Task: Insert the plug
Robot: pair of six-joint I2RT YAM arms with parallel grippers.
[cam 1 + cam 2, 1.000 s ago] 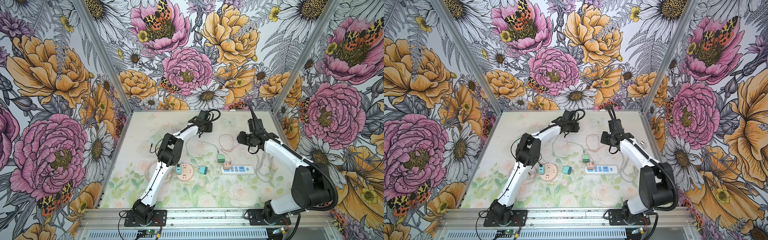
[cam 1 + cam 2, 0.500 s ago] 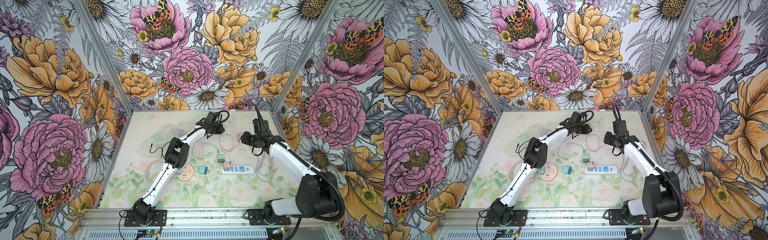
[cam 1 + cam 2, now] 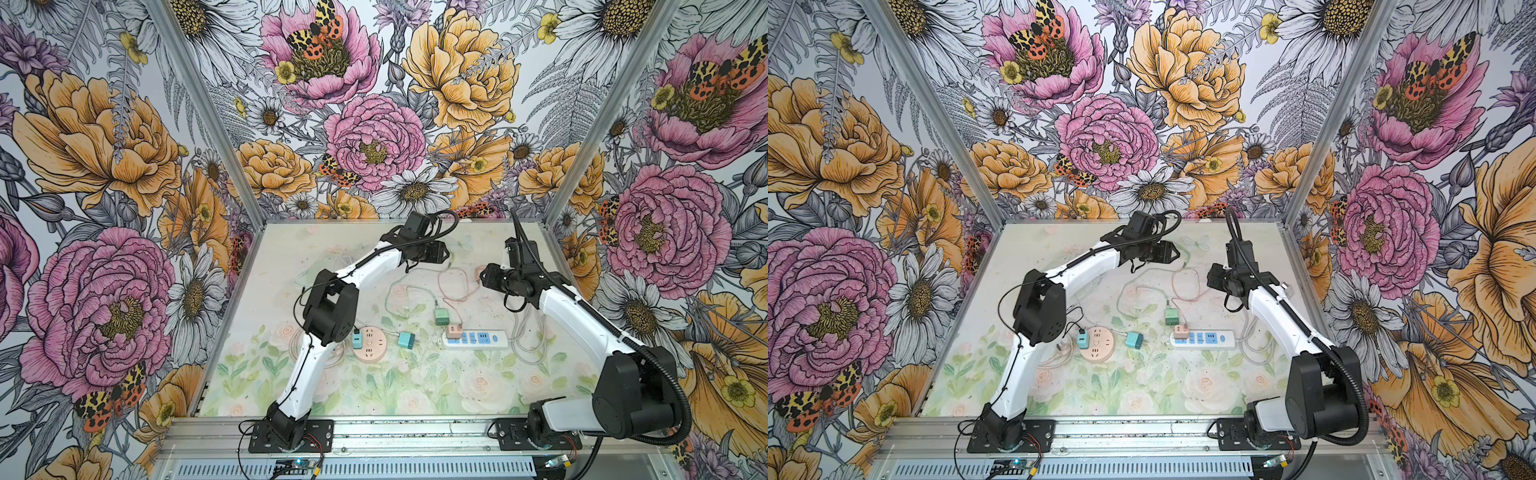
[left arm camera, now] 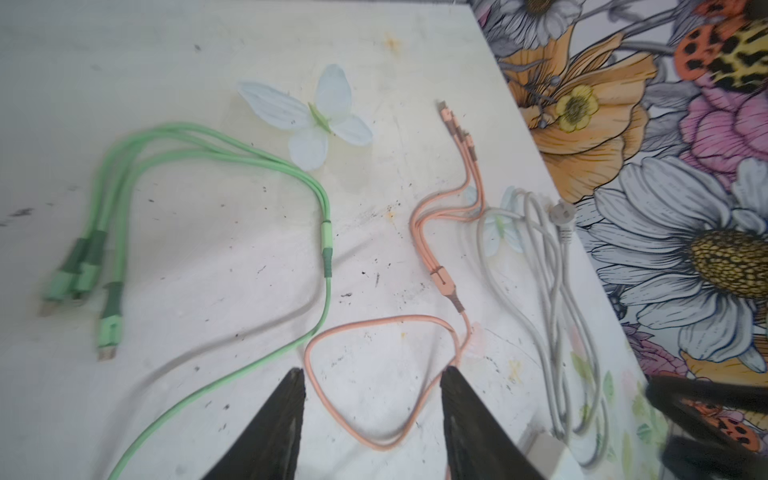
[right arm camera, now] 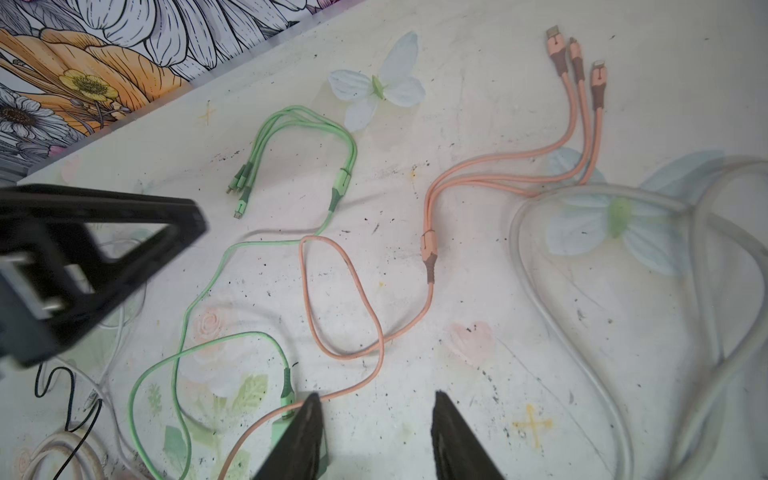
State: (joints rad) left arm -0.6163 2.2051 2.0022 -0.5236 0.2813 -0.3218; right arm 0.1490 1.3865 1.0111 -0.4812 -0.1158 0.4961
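Note:
A green plug (image 3: 441, 316) on a green cable (image 4: 324, 266) lies loose just behind the white power strip (image 3: 476, 338). A pink plug (image 3: 454, 331) sits in the strip's left end. A teal plug (image 3: 405, 340) lies loose between the strip and a round pink socket (image 3: 369, 345). My left gripper (image 4: 374, 370) hovers at the far middle of the table, open over a loop of the orange cable (image 4: 353, 419), holding nothing. My right gripper (image 5: 376, 395) is open and empty, and the green plug (image 5: 286, 428) is partly hidden behind one fingertip.
Another teal plug (image 3: 356, 337) stands in the round socket. The strip's grey cord (image 4: 552, 291) and its white wall plug (image 4: 561, 216) lie coiled along the right side near the wall. The split ends of the green cable (image 5: 241, 187) and the orange cable (image 5: 577, 54) lie towards the back.
My left gripper has moved to the right along the back of the table and its jaws have opened wider. The right arm has shifted only slightly.

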